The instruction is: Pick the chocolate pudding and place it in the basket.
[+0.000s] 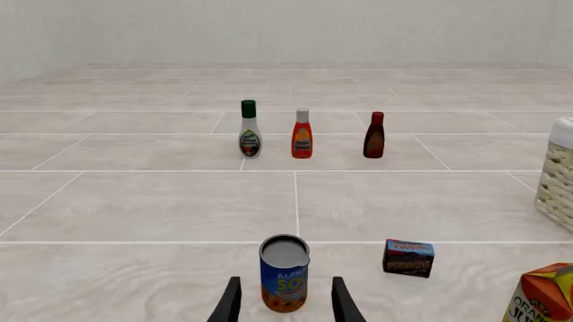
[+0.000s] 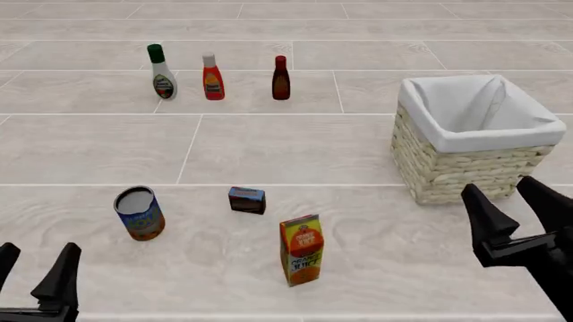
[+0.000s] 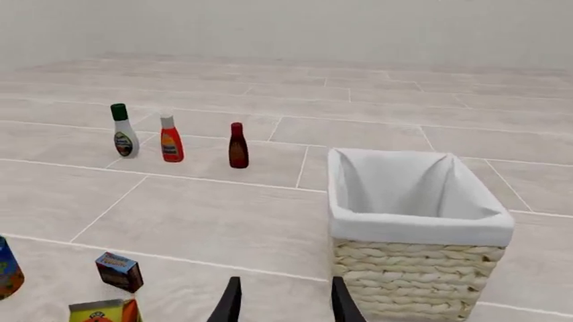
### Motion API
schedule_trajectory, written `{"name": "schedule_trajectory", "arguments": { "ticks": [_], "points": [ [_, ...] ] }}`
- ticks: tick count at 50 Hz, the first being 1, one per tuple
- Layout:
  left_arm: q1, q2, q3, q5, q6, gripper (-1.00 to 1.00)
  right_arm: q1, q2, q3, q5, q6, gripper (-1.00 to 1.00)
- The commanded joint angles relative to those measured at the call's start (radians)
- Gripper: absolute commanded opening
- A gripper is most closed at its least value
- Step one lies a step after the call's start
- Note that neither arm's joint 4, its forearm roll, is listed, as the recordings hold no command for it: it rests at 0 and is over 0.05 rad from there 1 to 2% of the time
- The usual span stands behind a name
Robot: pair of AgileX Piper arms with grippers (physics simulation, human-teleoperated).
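Observation:
The chocolate pudding (image 2: 246, 200) is a small dark brown box with a blue top edge, lying near the middle of the floor; it also shows as the pudding (image 1: 408, 257) and the pudding (image 3: 119, 271) in the wrist views. The basket (image 2: 472, 174), pale wicker with a white lining, stands at the right; the basket (image 3: 414, 275) is close ahead in the right wrist view. My left gripper (image 2: 34, 270) is open at the front left, well short of the pudding. My right gripper (image 2: 513, 201) is open just in front of the basket, holding nothing.
A blue-and-orange can (image 2: 139, 213) stands left of the pudding, straight ahead of the left fingers (image 1: 228, 303). An orange juice carton (image 2: 302, 249) stands in front of the pudding. Three bottles (image 2: 213, 78) line up at the far left.

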State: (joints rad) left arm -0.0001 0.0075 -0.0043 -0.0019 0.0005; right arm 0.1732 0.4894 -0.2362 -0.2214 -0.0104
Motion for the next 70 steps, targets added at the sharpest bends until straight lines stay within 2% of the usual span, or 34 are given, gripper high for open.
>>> {"name": "schedule_trajectory", "arguments": {
  "ticks": [1, 10, 27, 36, 39, 41, 52, 70],
  "points": [
    [0.000, 0.000, 0.000, 0.000, 0.000, 1.00, 0.041, 0.132, -0.078, -0.039, -0.031, 1.00],
    [0.000, 0.000, 0.000, 0.000, 0.000, 1.00, 0.084, 0.279, -0.177, -0.063, -0.033, 1.00],
    [0.000, 0.000, 0.000, 0.000, 0.000, 1.00, 0.117, 0.449, -0.259, -0.122, -0.005, 1.00],
    [0.000, 0.000, 0.000, 0.000, 0.000, 1.00, 0.149, 0.529, -0.333, -0.122, -0.018, 1.00],
    [0.000, 0.000, 0.000, 0.000, 0.000, 1.00, 0.176, 0.535, -0.341, -0.143, -0.062, 1.00],
    [0.000, 0.000, 0.000, 0.000, -0.001, 1.00, 0.188, 0.553, -0.358, -0.145, -0.057, 1.00],
    [0.000, 0.000, 0.000, 0.000, 0.000, 1.00, 0.227, 0.625, -0.424, -0.175, -0.122, 1.00],
    [0.000, 0.000, 0.000, 0.000, 0.000, 1.00, 0.259, 0.740, -0.533, -0.158, -0.098, 1.00]
  ]
}}
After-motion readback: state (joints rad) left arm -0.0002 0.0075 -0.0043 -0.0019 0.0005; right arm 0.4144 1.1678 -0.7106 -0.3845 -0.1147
